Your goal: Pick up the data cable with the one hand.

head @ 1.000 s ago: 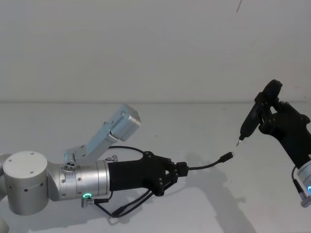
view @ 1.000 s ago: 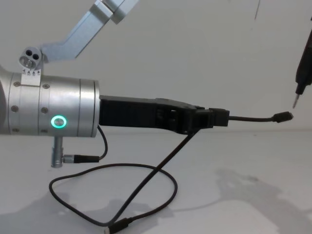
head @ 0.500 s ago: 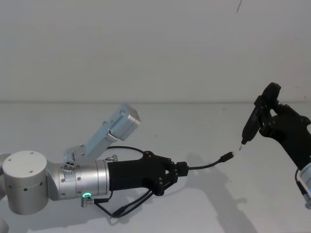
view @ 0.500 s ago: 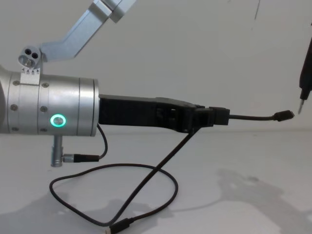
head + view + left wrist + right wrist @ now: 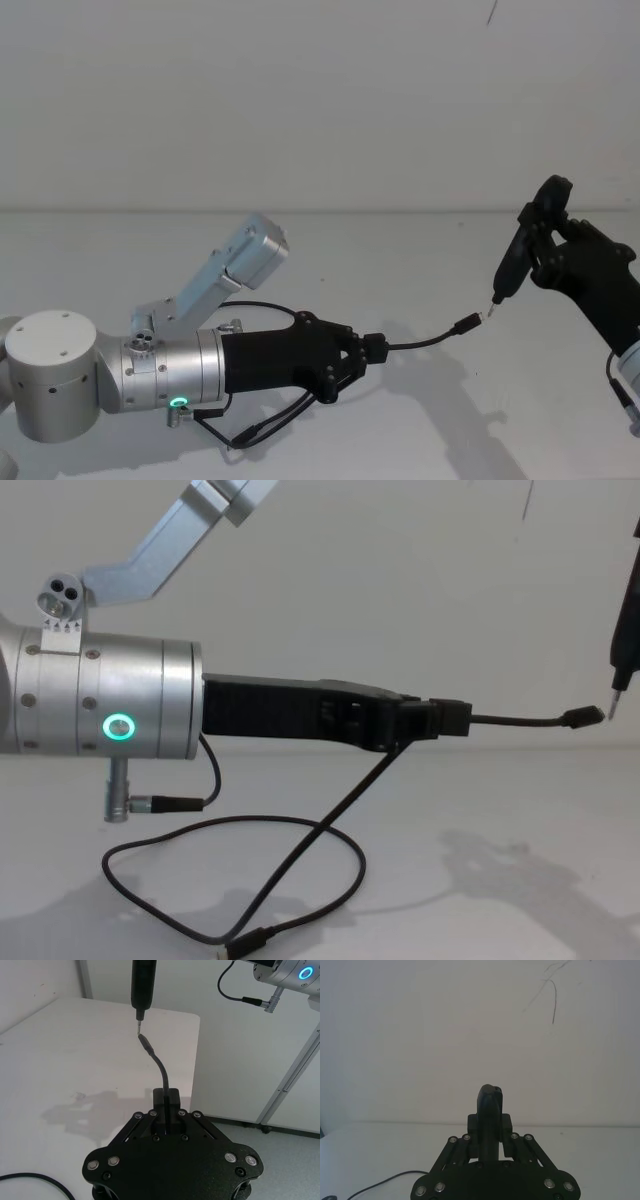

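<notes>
the left end effector (image 5: 372, 350) is gripping the cable (image 5: 425, 343) aloft; the right end effector (image 5: 548, 243), clenching a tool (image 5: 512, 258), has been lowering its tip beside the plug (image 5: 467, 323).

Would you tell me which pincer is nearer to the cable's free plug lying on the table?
Left. The left pincer holds the data cable just above and beside that plug; the right pincer, gripping the slim tool, is far across the table.
</notes>
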